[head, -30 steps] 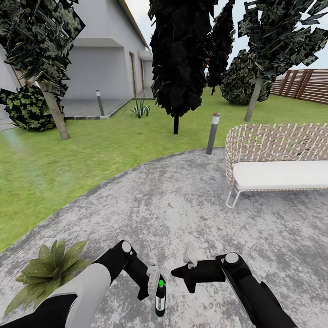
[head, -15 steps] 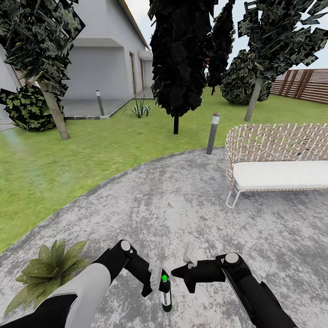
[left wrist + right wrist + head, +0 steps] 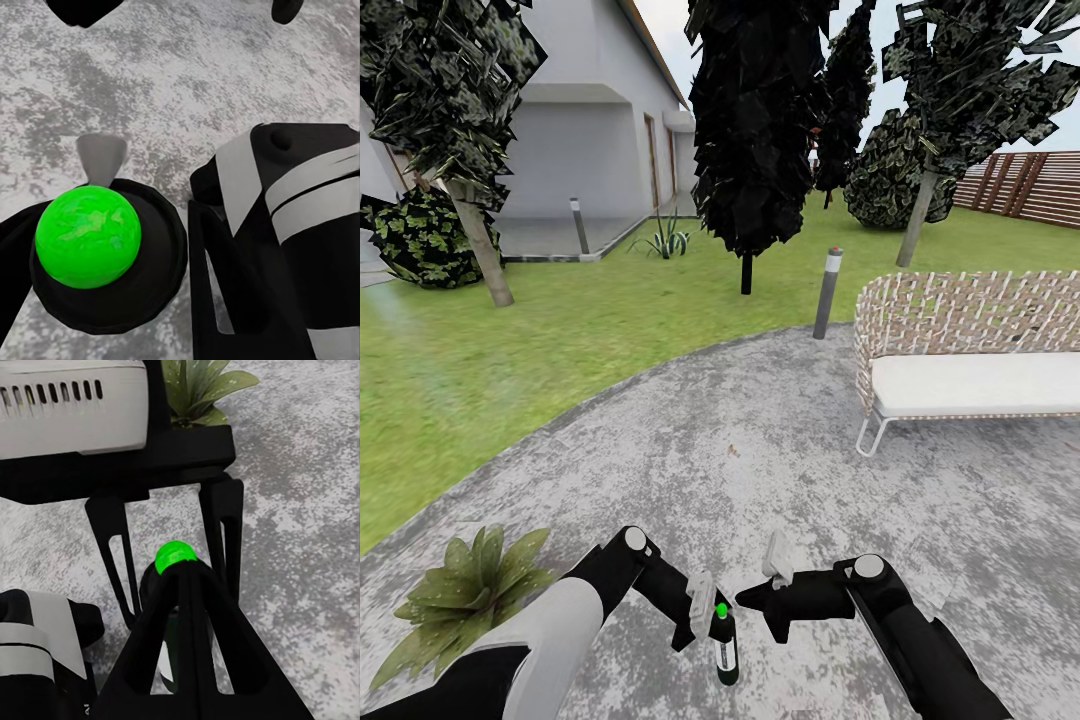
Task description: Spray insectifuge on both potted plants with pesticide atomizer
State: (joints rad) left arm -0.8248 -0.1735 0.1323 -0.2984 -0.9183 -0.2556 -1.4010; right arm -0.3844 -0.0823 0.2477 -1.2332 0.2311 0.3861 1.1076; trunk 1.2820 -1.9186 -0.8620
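Note:
The pesticide atomizer (image 3: 726,650), a black bottle with a bright green cap, hangs upright over the grey paving with my left gripper (image 3: 710,618) shut on it. Seen from the left wrist, its green cap (image 3: 88,236) sits close below the camera. My right gripper (image 3: 750,600) is shut, its black tips just beside the cap (image 3: 175,556). One potted plant (image 3: 475,590), a low rosette of pointed green leaves, stands on the paving left of my left arm; its leaves (image 3: 199,390) also show beyond the left gripper. Its pot is hidden. The other potted plant is out of view.
A wicker sofa (image 3: 970,370) with a white cushion stands at the right on the paving. A bollard light (image 3: 827,292) marks the lawn edge, another (image 3: 578,225) stands by the house. Trees, shrubs and a brown fence (image 3: 1020,185) lie beyond.
My left gripper carried the atomizer a little to the right, closer to the right gripper's tips, then stopped. The right arm and the camera have held still.

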